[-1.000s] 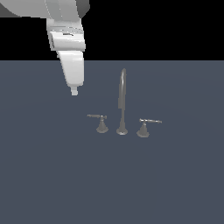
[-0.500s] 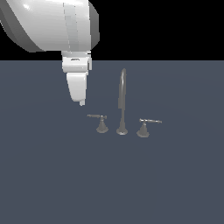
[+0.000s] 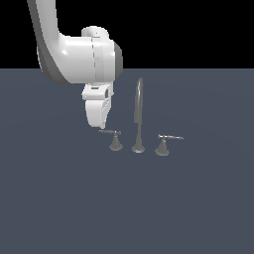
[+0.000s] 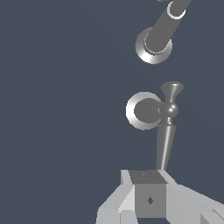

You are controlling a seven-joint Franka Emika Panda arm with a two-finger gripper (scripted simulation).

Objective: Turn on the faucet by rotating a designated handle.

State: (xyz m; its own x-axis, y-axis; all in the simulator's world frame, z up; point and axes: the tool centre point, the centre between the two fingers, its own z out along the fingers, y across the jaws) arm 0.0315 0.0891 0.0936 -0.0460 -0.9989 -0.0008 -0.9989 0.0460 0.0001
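Note:
The dull-grey faucet has a tall arched spout (image 3: pixel 139 106) on a round foot (image 4: pixel 153 43), with a low lever handle on each side. The handle (image 3: pixel 111 133) on the exterior view's left is a thin rod on a cone base (image 4: pixel 144 110). My gripper (image 3: pixel 98 126) hangs just above the outer tip of that rod, fingers pressed together and holding nothing. In the wrist view the rod (image 4: pixel 166 140) runs from its base to the gripper (image 4: pixel 146 177), its tip hidden under the fingertips. I cannot tell whether they touch.
The matching handle (image 3: pixel 166 138) stands on the exterior view's right of the spout. Everything sits on a flat dark blue-grey surface (image 3: pixel 198 208). My white arm (image 3: pixel 74 59) rises from the gripper toward the exterior view's upper left.
The arm has come down and moved toward the exterior view's right, bringing the gripper from above and left of the handle down to the lever's outer tip. The faucet has not moved.

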